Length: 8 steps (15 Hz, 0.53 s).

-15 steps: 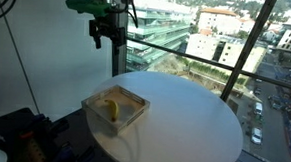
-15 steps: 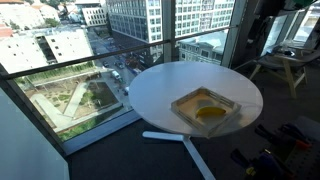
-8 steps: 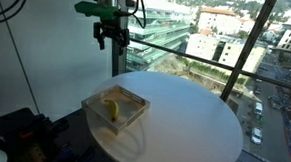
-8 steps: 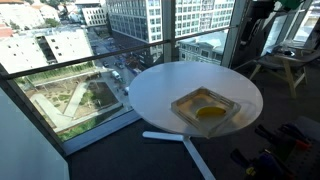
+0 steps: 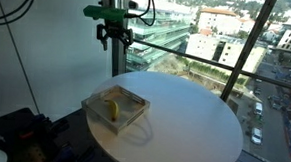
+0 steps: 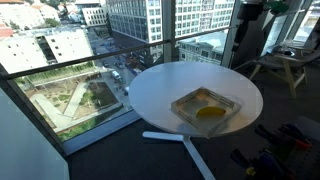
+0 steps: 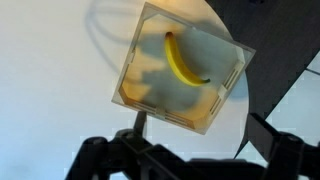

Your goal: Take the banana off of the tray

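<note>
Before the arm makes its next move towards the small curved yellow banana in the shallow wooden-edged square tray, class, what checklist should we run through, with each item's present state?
1. The gripper is open: ok, jaws stand wide apart.
2. The small curved yellow banana is inside the shallow square tray with light wooden edges: ok, lying flat on its grey base.
3. The gripper is down at the banana: not ok, it hangs high above the round white table.
4. Way down is free: ok, nothing shows between gripper and tray.
5. Room to put the banana down: ok, bare tabletop beside the tray.
6. Jaws square across the banana: cannot tell.
</note>
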Each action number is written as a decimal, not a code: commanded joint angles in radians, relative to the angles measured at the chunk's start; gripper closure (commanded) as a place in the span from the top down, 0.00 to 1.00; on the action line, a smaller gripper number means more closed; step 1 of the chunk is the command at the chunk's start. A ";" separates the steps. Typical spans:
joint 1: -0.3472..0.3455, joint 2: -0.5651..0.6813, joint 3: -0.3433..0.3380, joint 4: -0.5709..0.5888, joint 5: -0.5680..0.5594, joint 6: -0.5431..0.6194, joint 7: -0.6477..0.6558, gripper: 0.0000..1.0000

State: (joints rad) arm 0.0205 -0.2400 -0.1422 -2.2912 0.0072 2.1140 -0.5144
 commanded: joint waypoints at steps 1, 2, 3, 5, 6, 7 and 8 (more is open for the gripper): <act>0.009 0.041 0.003 0.044 0.020 0.014 -0.115 1.00; 0.010 0.046 0.003 0.048 0.022 0.016 -0.149 1.00; 0.012 0.051 0.005 0.051 0.022 0.025 -0.184 1.00; 0.013 0.062 0.007 0.061 0.030 0.032 -0.248 1.00; 0.013 0.066 0.009 0.066 0.035 0.030 -0.278 1.00; 0.012 0.069 0.009 0.072 0.043 0.026 -0.308 1.00; 0.011 0.072 0.010 0.079 0.049 0.022 -0.333 1.00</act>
State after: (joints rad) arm 0.0331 -0.1897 -0.1339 -2.2535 0.0231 2.1445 -0.7545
